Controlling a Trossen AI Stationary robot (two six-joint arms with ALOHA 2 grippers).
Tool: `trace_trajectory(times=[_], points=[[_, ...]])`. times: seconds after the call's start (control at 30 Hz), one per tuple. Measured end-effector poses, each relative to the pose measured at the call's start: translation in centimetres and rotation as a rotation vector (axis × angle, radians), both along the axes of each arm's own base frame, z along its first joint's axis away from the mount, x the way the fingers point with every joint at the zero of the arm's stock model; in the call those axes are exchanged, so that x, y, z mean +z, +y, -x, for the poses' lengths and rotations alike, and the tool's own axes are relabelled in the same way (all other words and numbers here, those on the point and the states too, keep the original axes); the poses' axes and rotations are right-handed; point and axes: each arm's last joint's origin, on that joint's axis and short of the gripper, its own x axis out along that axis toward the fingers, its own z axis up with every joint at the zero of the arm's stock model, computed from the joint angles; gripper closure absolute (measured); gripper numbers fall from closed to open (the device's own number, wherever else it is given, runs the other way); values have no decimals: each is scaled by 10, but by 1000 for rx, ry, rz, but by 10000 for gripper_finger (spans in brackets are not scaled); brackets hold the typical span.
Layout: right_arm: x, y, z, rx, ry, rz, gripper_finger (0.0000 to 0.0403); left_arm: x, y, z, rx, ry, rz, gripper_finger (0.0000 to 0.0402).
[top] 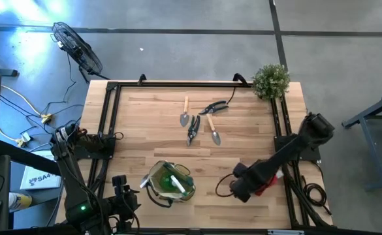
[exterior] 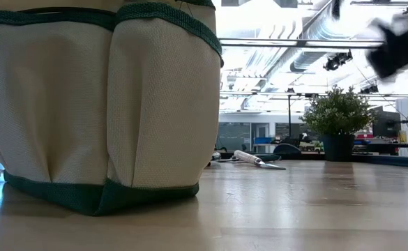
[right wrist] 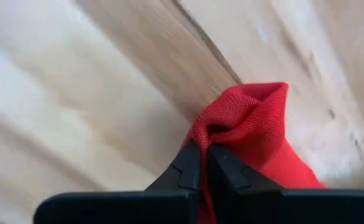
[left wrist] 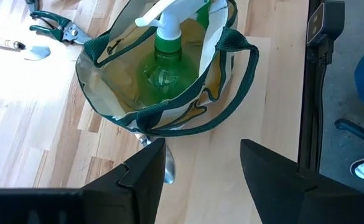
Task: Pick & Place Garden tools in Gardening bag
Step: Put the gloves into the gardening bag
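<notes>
- The round tan fabric gardening bag with dark green trim [top: 171, 183] stands on the pale wooden table [top: 145, 130], close to its near edge; everything below is placed from this bag.
- A green-and-white plastic spray bottle [left wrist: 166, 46] lies inside the bag, its white trigger head poking up past the rim.
- The left gripper [left wrist: 197, 165] hovers just beside the bag on the left side, its two dark fingers spread apart and holding nothing.
- The right gripper [right wrist: 203, 165] is off to the bag's right over the table, its fingers pinched tight on a red knitted fabric piece [right wrist: 256, 134] that bunches up between the tips.
- Beyond the bag, toward the far side of the table, lie two metal trowels with pale wooden handles [top: 185, 114] [top: 213, 129].
- Among them are two dark-handled pruners: one [top: 192, 129] between the trowels, the other [top: 214, 108] just past them.
- A bushy green potted plant [top: 270, 80] sits at the far right corner, well apart from the bag.
</notes>
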Motion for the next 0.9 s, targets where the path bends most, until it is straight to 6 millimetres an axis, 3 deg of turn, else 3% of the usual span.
trace_trajectory(times=[0.3, 0.6, 0.77, 0.9], points=[[86, 33, 7, 107, -522, 25, 399, 0, 0, 0, 0, 0, 0, 203], [161, 92, 4, 670, -1276, -32, 399, 0, 0, 0, -21, -2, -18, 203], [180, 93, -7, 803, -1495, 98, 399, 1, 0, 0, -31, -16, -36, 203], [180, 76, -36, 780, -1540, 122, 399, 1, 1, -1, -34, -30, -50, 203]])
